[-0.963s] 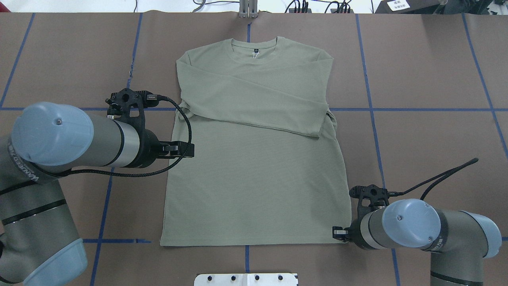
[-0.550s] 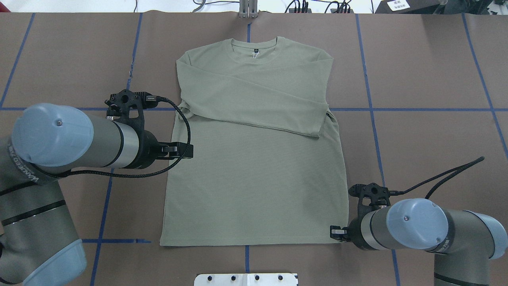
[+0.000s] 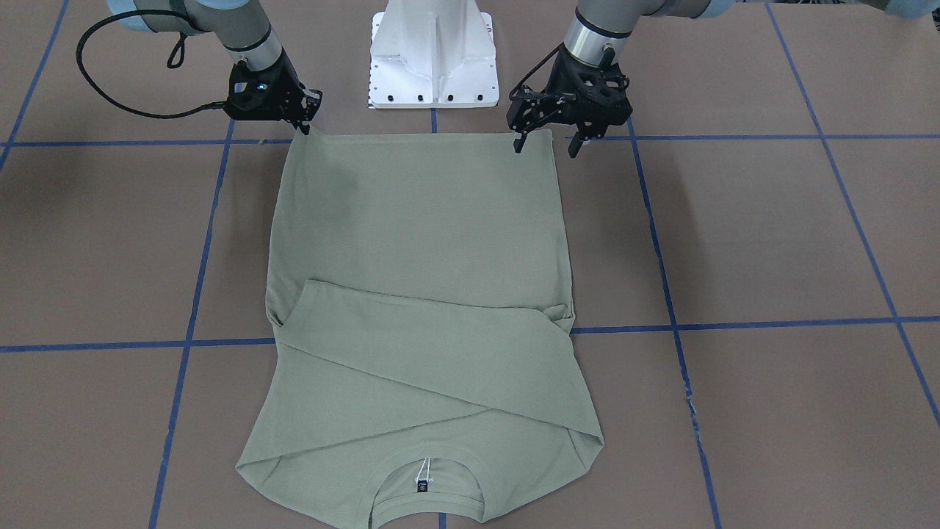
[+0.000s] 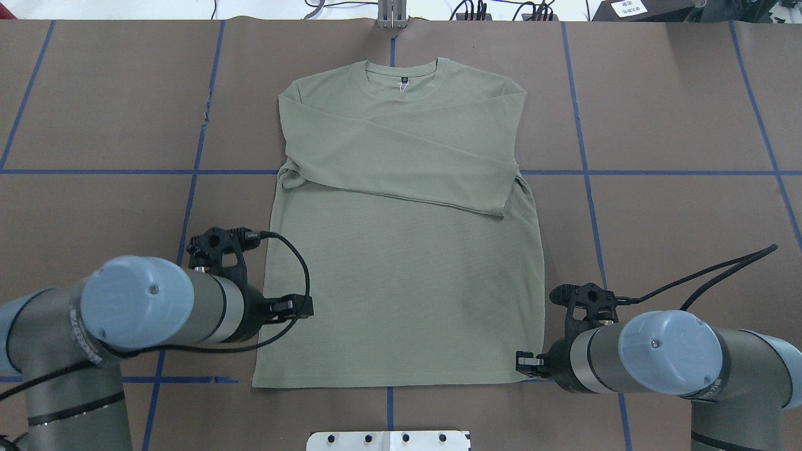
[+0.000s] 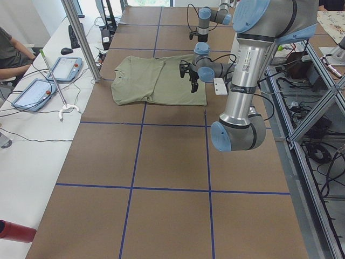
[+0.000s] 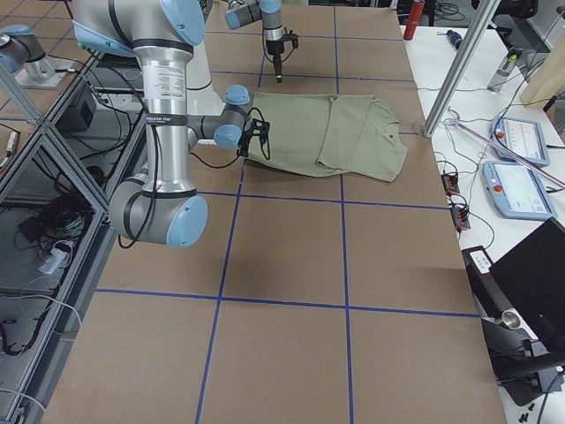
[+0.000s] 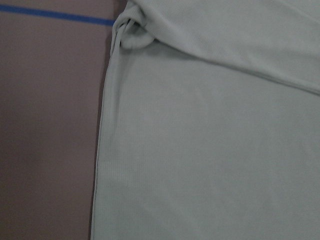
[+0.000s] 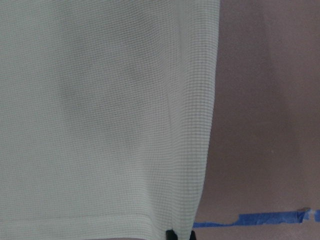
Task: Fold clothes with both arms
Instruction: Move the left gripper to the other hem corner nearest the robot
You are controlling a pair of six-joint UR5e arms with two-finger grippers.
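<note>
The pale sage-green shirt (image 4: 401,269) lies flat on the brown table, neck away from the robot, with both sleeves folded across the chest (image 3: 418,242). My left gripper (image 3: 545,149) hangs open just above the hem's left corner, one fingertip over the fabric and one off it; it also shows in the overhead view (image 4: 304,307). My right gripper (image 3: 305,126) sits at the hem's right corner (image 4: 521,363) with its fingers together, shut on the shirt's corner. The right wrist view shows the hem edge (image 8: 100,110) with a dark fingertip at the bottom. Fabric, bare table and a blue tape line show in the left wrist view.
The white pedestal base (image 3: 433,59) stands just behind the hem. Blue tape lines (image 4: 589,172) grid the table. A side bench with tablets (image 5: 67,67), a metal pole (image 5: 81,38) and a seated person (image 5: 13,51) lies beyond the neck end.
My left arm has swung back from beside the sleeve fold to the hem's left corner. My right gripper has edged left, and the shirt's right edge has shifted inward with it.
</note>
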